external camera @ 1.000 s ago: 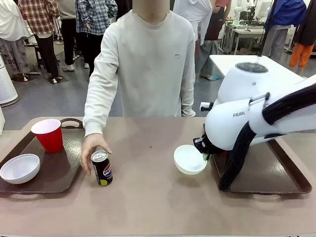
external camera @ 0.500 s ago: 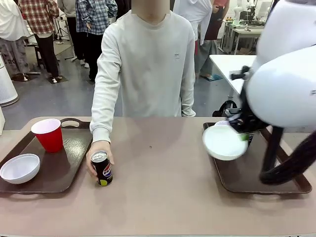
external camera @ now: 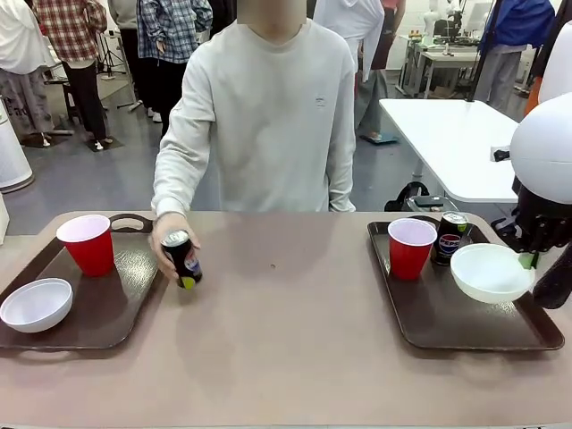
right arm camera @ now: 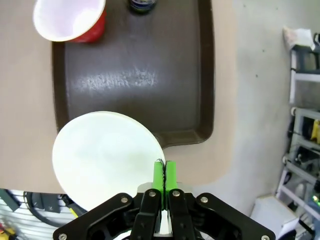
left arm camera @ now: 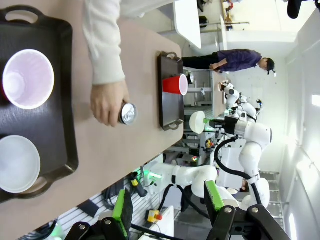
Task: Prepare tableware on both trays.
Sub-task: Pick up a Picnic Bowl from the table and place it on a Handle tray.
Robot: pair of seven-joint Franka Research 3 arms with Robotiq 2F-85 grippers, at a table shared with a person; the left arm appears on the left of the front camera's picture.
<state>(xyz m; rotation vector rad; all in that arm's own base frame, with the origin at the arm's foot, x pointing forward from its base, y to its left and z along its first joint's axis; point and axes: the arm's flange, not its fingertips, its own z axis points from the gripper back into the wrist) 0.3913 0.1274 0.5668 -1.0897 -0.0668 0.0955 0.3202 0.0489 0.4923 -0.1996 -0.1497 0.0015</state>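
My right gripper (external camera: 529, 260) (right arm camera: 164, 176) is shut on the rim of a white bowl (external camera: 491, 273) (right arm camera: 106, 154), holding it over the near right part of the right tray (external camera: 447, 315) (right arm camera: 135, 80). A red cup (external camera: 410, 248) (right arm camera: 70, 20) and a Pepsi can (external camera: 451, 236) (right arm camera: 142, 5) stand on that tray. The left tray (external camera: 125, 295) (left arm camera: 55, 75) holds a red cup (external camera: 86, 243) (left arm camera: 27, 78) and a white bowl (external camera: 36, 304) (left arm camera: 17, 163). The person's hand (external camera: 166, 237) (left arm camera: 106, 102) grips a second, tilted Pepsi can (external camera: 182, 259) (left arm camera: 127, 113) at that tray's right edge. My left gripper (left arm camera: 167, 202) is open, high above the table.
The person stands at the far side of the table, one arm stretched toward the left tray. Bare tan tabletop (external camera: 286, 331) lies between the trays. A white table (external camera: 447, 134) stands behind at the right.
My right arm has carried the bowl from the middle of the table to above the right tray. The person's hand has lifted the can and moved it back toward the left tray.
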